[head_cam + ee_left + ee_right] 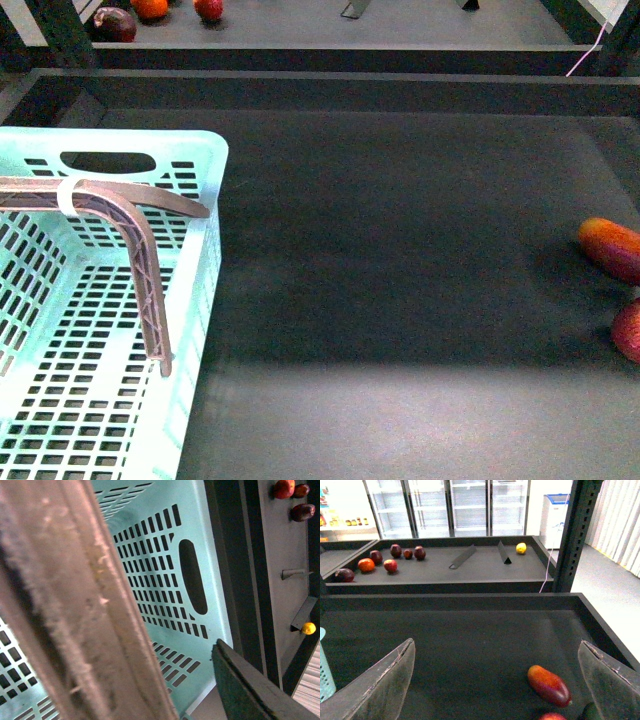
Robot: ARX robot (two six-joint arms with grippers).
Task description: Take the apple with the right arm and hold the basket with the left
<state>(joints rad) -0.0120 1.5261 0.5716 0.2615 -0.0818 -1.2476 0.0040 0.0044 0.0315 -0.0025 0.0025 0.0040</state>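
The mint-blue basket (100,300) stands at the left of the dark shelf, its brownish handle (140,260) raised, with a white tie (68,196) on it. My left gripper (165,690) is shut on the handle (75,605), which fills the left wrist view above the basket wall (165,555). The red apple (630,330) lies at the right edge, partly cut off. In the right wrist view only its top (552,716) shows. My right gripper (495,680) is open and empty, above the shelf and short of the apple.
An elongated orange-red fruit (612,248) lies just beyond the apple, and it shows between my right fingers (549,685). A raised shelf edge (320,85) runs across the back. Small fruits (380,562) and a yellow one (521,548) lie on the far shelf.
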